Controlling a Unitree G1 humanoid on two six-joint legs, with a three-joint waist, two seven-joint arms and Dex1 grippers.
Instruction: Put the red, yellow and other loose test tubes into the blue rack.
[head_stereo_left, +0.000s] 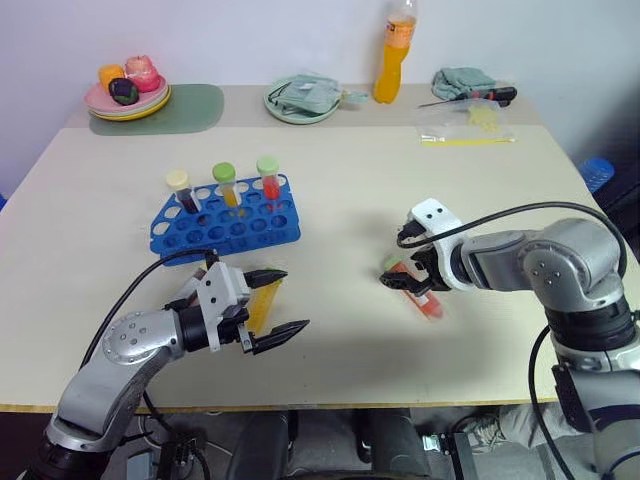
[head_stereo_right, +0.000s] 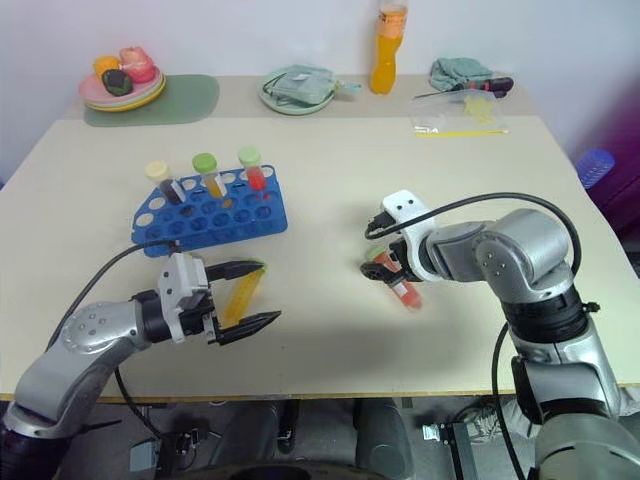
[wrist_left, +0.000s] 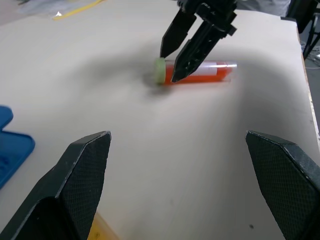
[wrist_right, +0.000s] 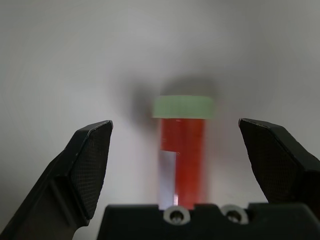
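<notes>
The blue rack stands left of centre on the table and holds three upright test tubes: a dark one with a cream cap, a yellow one with a green cap and a red one with a green cap. A loose red tube with a green cap lies flat on the table at the right. My right gripper points down over its cap end, open, a finger on each side, not gripping. A loose yellow tube lies under my open left gripper, just in front of the rack.
Along the far edge stand a plate of toy food on a green mat, a green plate with a cloth, a tall orange drink bottle, a plastic bag and a folded cloth.
</notes>
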